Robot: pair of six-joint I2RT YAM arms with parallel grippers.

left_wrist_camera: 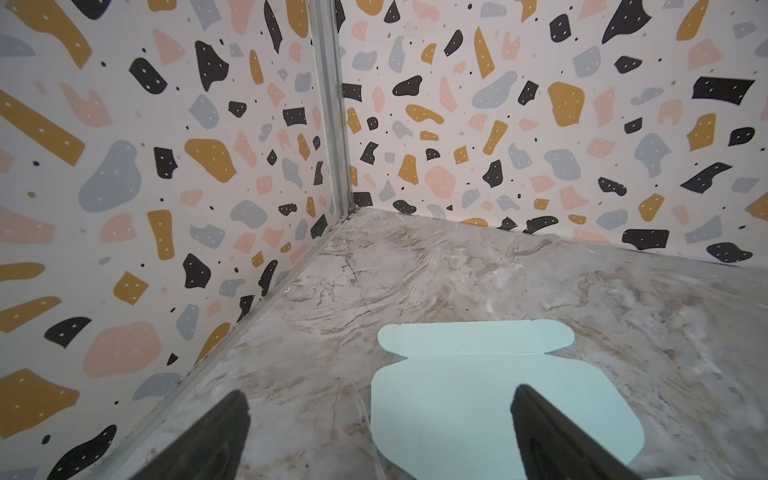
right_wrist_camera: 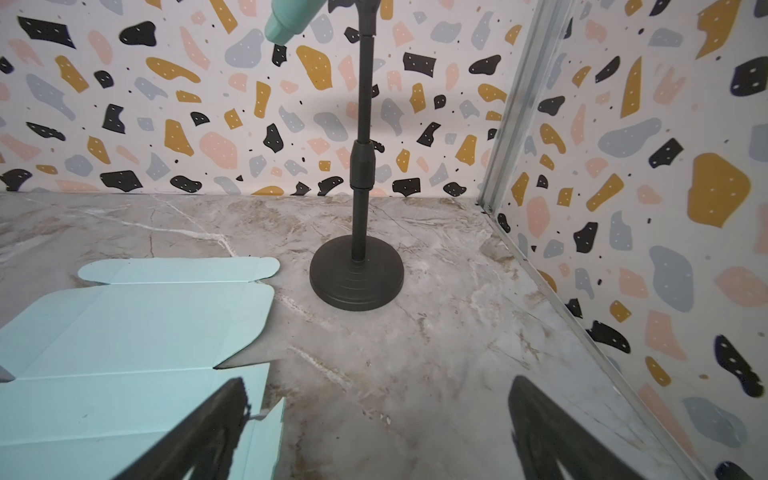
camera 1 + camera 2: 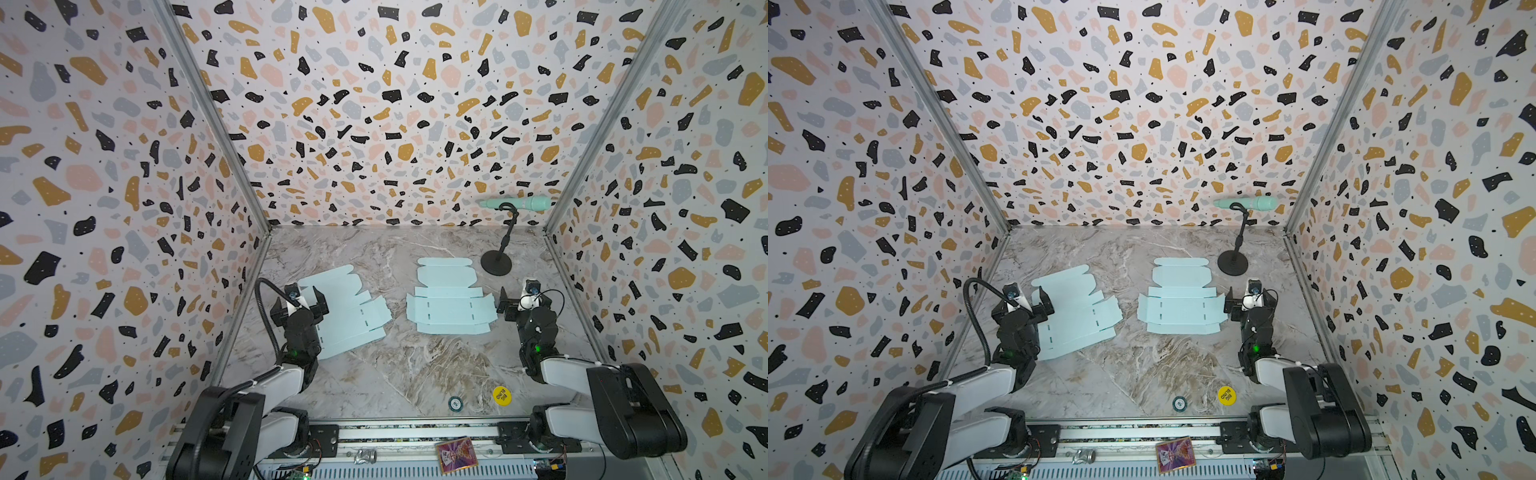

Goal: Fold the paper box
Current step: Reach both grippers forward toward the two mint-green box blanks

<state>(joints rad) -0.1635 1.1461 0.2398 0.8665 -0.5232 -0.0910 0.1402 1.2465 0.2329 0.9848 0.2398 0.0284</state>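
Nothing's folded yet: the left blank (image 3: 353, 316) lies flat and skewed near the left edge of the counter (image 3: 395, 365). The right blank (image 3: 451, 309) lies flat and square nearer the middle, short of the mic stand (image 3: 496, 264) in the far right corner. Both tools are spread wide, holding nothing. The left tool (image 3: 306, 297) hangs over its blank's left edge and the right tool (image 3: 524, 302) over the other's right flap. Each has 1 finger above paper and 1 above bare counter, so I'd guess they're lined up to lift side flaps.
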